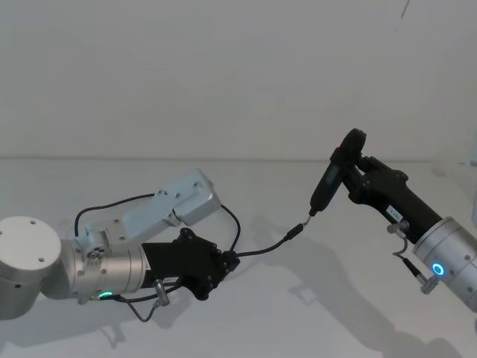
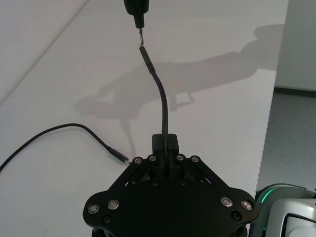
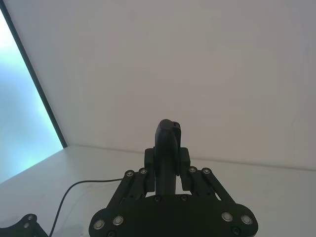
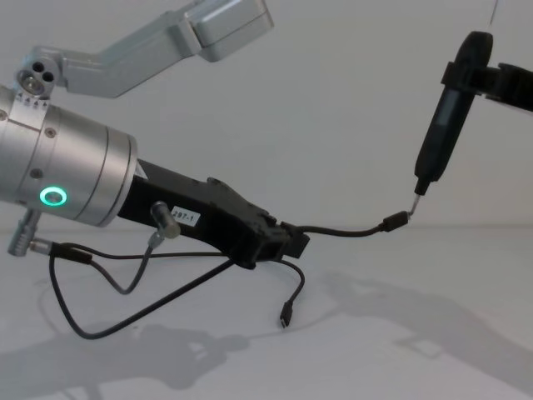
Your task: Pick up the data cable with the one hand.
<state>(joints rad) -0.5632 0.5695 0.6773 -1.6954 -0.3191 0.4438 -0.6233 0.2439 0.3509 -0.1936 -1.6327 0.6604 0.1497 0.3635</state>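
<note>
The data cable (image 4: 341,231) is hanging in the air above the worktop (image 1: 313,313), pinched near one end by the left gripper (image 1: 227,262), whose fingers (image 2: 164,144) are closing on it so that a short length is sticking out ahead with its plug (image 1: 295,230) lifted. The rest of the cable is trailing back in loops under the left arm. By my judgement the pick-up itself is done with that one hand, and what is coming next is fine alignment: the plug is sitting just below the pointed tip of the black pen-like tool (image 1: 329,181), which the right gripper (image 3: 167,163) is clamping between its fingers, so any further move is calling for slow, steady travel. The chest view is showing the other plug (image 4: 286,317) lying free on the worktop, and the tool tip almost touching the raised plug. The left wrist view is showing the cable arching straight from the fingers toward the tool tip (image 2: 140,35).
</note>
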